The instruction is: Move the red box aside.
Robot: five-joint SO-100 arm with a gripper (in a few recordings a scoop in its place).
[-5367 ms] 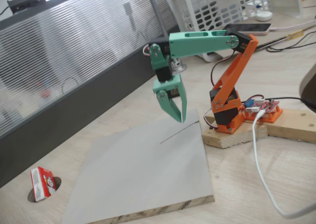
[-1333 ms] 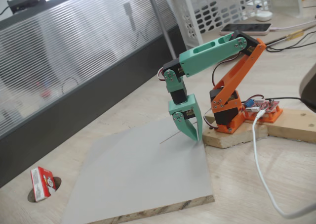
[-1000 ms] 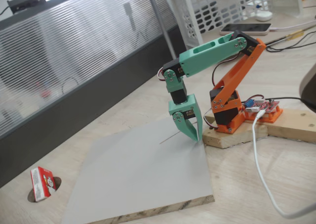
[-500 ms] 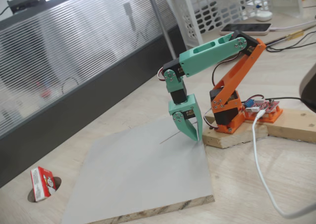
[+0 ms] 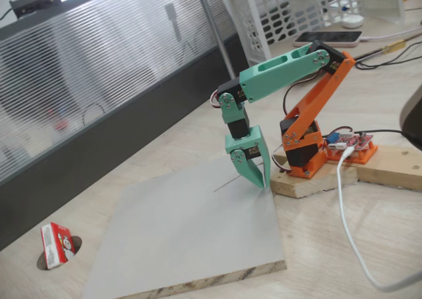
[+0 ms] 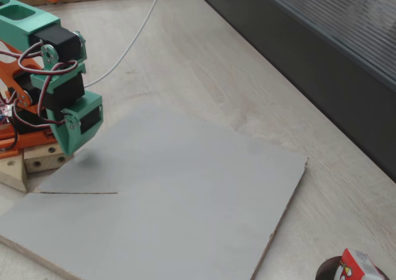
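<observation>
The red box [image 5: 56, 244] is a small carton with a white cartoon figure on its face. It stands on the wooden table by a dark round hole, off the grey board's corner, and it appears again as the red box [image 6: 359, 267] at the bottom right edge of a fixed view. My teal gripper [image 5: 262, 182] points down over the opposite corner of the board, close to the arm's orange base. Its fingers are shut together with nothing between them. From the other side the gripper [image 6: 67, 149] hangs just above the board. A wide stretch of board separates it from the box.
The grey board [image 5: 191, 233] lies flat on the table with a thin pencil line near the gripper. The arm's base sits on a wooden block [image 5: 310, 180] with a red circuit board [image 5: 349, 144] and a white cable [image 5: 349, 226]. A dark panel wall [image 5: 99, 154] runs behind.
Since 5.4 s ago the arm has dropped and drawn back toward its base, bringing the gripper low over the board's corner. Over the last second nothing moved. The red box stayed put.
</observation>
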